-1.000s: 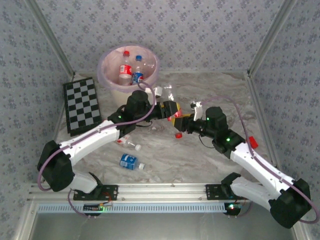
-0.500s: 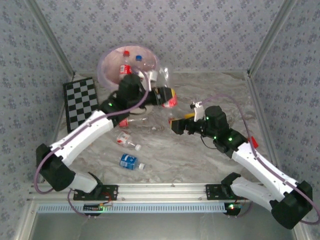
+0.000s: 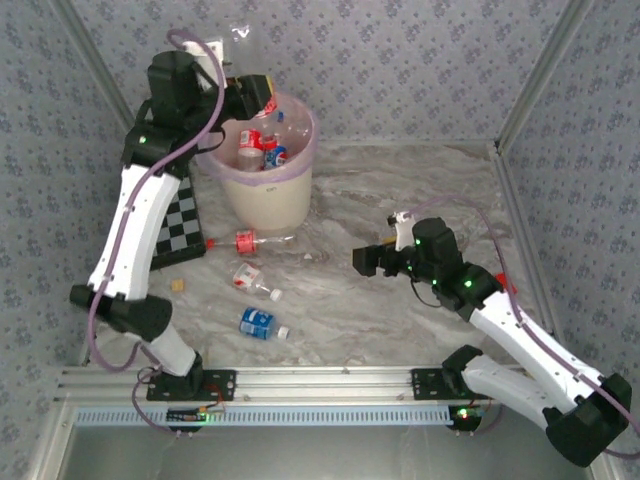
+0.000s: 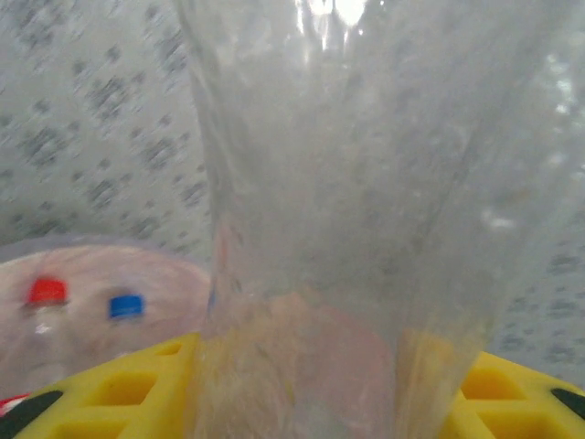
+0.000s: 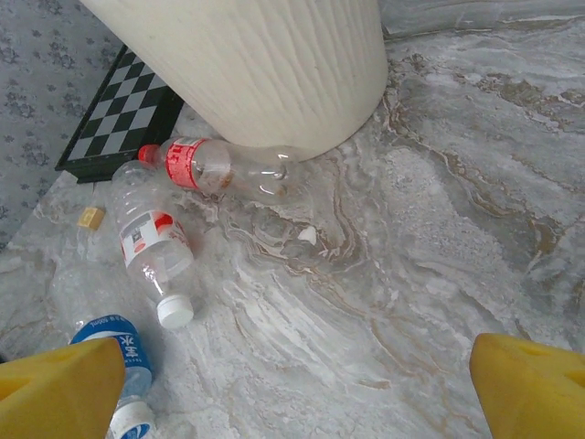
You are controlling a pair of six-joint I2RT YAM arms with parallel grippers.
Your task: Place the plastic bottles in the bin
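Two yellow fingers [image 4: 128,384] of the left gripper [image 3: 255,93] pinch a clear crushed plastic bottle [image 4: 366,183] above the round cream-white, pink-lined bin [image 3: 268,195], which holds several bottles [image 3: 262,145]. The right gripper [image 3: 366,261] is spread wide and empty, low over the grey marbled table [image 5: 439,229]. A red-labelled bottle [image 5: 196,165] lies at the bin's foot.

The bin [image 3: 268,200] is a round cream-white bucket standing upright, with a pale pink bag folded over its rim. Several bottles lie inside it, among them a red-labelled bottle [image 3: 247,145] and a blue-labelled bottle [image 3: 276,155]. A clear bottle [image 4: 366,201] is held over the bin's rim. Three more lie on their sides outside the bin. A red-capped bottle [image 5: 215,166] touches the bin's foot, a white-capped bottle [image 5: 154,245] is just beyond it, and a blue-banded bottle [image 5: 111,352] is farthest from the bin.
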